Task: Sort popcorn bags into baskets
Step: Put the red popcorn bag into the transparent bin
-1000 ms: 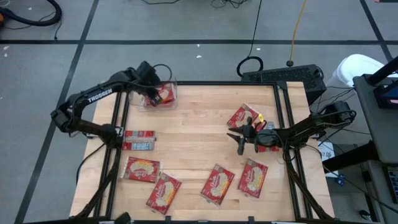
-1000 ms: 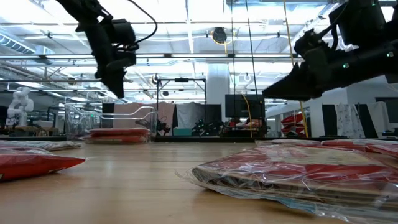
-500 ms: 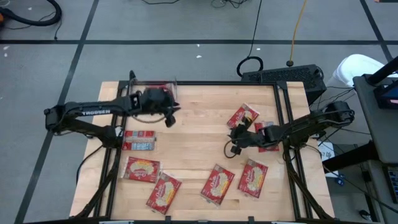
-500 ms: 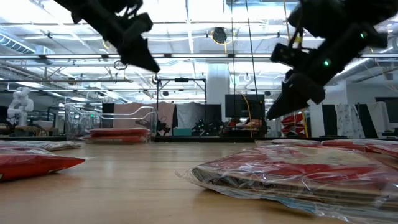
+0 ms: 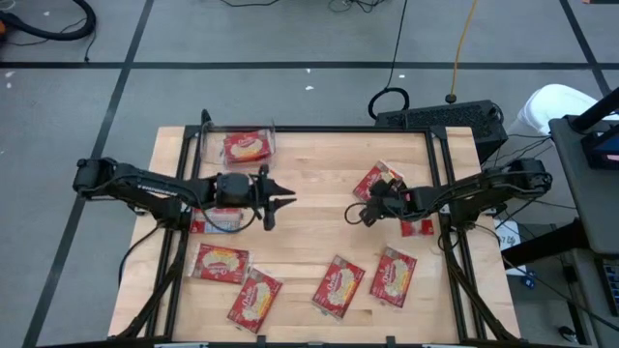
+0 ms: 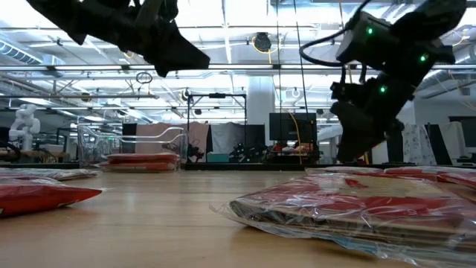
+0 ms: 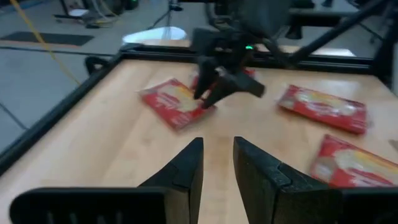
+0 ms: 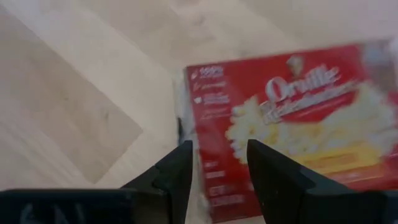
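Left gripper [image 5: 280, 201] released, hovering over bare wood near tabletop centre, pointing toward right arm.

Right gripper [image 5: 354, 215] released, empty, fingers [image 8: 180, 171] apart just over edge of flat red popcorn packet with cream popcorn picture [image 5: 376, 181] near right edge of tabletop.

Small clear plastic bin [image 5: 239, 147] at far left corner of wooden tabletop [image 5: 314, 164], red packets [image 5: 248, 148] inside.

Other red packets [image 5: 336, 286] scattered along near edge.
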Available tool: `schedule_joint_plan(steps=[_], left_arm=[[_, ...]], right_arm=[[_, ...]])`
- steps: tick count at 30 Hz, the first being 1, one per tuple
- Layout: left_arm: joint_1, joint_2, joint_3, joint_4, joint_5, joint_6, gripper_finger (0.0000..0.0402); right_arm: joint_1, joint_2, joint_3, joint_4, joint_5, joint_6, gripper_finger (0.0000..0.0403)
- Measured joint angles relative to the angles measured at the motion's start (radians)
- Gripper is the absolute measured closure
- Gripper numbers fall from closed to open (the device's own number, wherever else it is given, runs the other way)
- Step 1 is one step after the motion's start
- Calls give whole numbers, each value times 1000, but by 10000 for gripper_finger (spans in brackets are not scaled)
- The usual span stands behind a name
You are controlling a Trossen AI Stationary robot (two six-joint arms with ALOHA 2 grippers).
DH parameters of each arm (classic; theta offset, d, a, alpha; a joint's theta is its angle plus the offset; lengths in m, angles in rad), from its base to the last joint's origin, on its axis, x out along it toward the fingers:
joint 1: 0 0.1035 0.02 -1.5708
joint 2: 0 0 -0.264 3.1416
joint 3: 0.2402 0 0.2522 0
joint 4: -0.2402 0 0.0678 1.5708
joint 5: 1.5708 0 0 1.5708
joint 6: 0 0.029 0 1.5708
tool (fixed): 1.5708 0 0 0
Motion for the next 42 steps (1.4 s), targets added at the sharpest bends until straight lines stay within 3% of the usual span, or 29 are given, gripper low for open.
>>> schedule_joint_plan(steps=[11, 14, 17, 21, 26, 31, 35, 42], left_arm=[[-101, -2, -4, 22, -33, -1, 309], [-106, -2, -4, 27, -42, 2, 309], [-106, -2, -4, 26, -42, 3, 309], [-109, -2, -4, 23, -42, 0, 309], [-110, -2, -4, 20, -42, 1, 309], [-98, -2, -4, 29, -44, 12, 309], [-81, -2, -4, 32, -51, 12, 309], [-69, -2, -4, 32, -51, -2, 309]], right_arm=[[-18, 71, -141, 446, -246, 123, 269], [-9, 115, -150, 648, -306, 66, 272], [-15, 113, -136, 784, -291, -34, 273], [-73, 44, -105, 709, -263, -132, 273], [-211, -55, -64, 446, -266, -247, 273], [-393, -82, -60, 290, -419, -350, 269], [-520, -57, -60, 232, -526, -363, 243], [-607, -50, -60, 175, -591, -354, 183]])
